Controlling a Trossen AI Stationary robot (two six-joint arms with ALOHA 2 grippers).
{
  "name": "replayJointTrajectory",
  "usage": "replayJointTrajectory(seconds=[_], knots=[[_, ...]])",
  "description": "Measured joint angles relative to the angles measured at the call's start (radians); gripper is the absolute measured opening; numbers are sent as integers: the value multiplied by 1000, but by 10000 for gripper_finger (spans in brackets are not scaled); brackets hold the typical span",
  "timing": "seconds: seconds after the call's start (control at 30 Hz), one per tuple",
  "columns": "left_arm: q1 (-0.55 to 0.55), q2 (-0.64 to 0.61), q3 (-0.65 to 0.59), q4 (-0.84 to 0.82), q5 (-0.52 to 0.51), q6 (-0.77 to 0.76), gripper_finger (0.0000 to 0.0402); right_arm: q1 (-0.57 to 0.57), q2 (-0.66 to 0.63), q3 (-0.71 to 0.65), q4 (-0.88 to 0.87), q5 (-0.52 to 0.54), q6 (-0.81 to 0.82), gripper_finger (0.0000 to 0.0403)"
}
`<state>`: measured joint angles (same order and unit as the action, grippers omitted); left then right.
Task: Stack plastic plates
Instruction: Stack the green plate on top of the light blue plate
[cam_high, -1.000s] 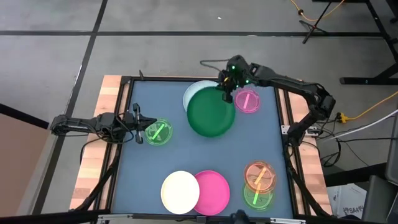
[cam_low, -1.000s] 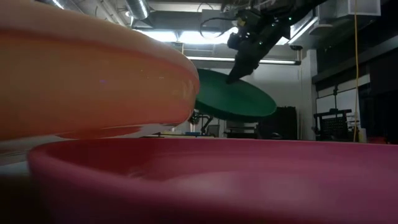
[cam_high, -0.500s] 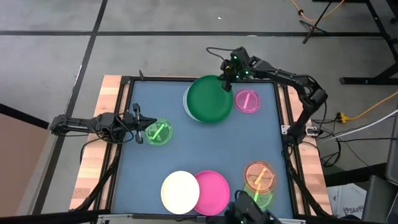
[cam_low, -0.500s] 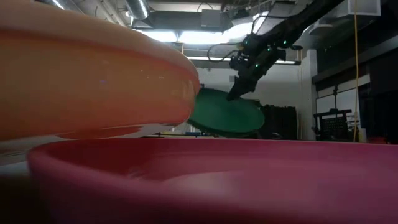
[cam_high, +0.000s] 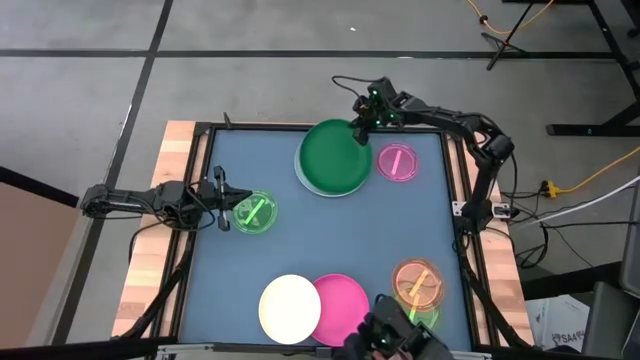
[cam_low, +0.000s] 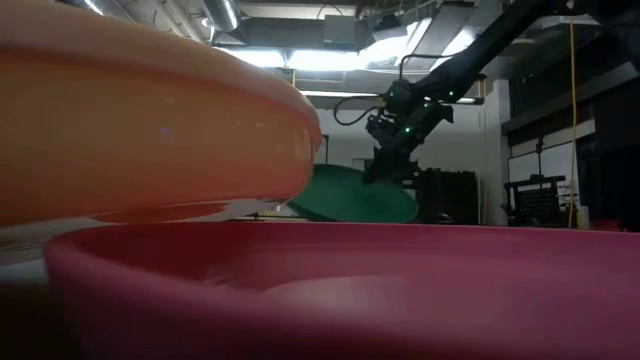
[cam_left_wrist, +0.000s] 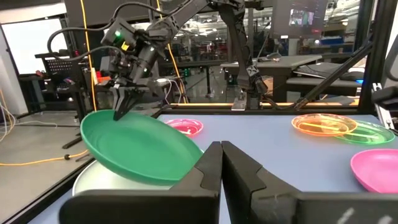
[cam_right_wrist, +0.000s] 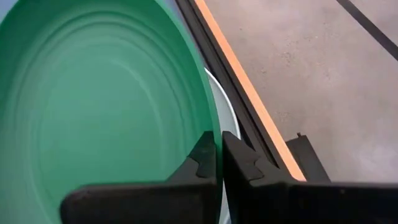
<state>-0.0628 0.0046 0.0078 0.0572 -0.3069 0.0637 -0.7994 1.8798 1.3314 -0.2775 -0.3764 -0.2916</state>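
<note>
Blue-grey bench (cam_high: 210, 280) top: right pincer (cam_high: 357, 127) clamps the dark green plate (cam_high: 335, 158) by its rim at 12 o'clock, tilted over the pale plate (cam_left_wrist: 93, 183) for stacking; left pincer (cam_high: 220, 199), fingers together and empty, waits at 9 o'clock.

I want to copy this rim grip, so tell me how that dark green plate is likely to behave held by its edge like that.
Likely stiff: the dark green plate keeps its shape, tilted, with the right gripper pinching only its rim. Probably light, since that pinch carries it. Possibly slippery: smooth plastic, so it might slide on the pale plate below.
</note>
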Motion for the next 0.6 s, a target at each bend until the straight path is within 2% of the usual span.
replayJointTrajectory(seconds=[0.6], knots=[[0, 0, 0, 0, -6, 1, 2, 0, 22, 0, -1, 26, 0, 1]])
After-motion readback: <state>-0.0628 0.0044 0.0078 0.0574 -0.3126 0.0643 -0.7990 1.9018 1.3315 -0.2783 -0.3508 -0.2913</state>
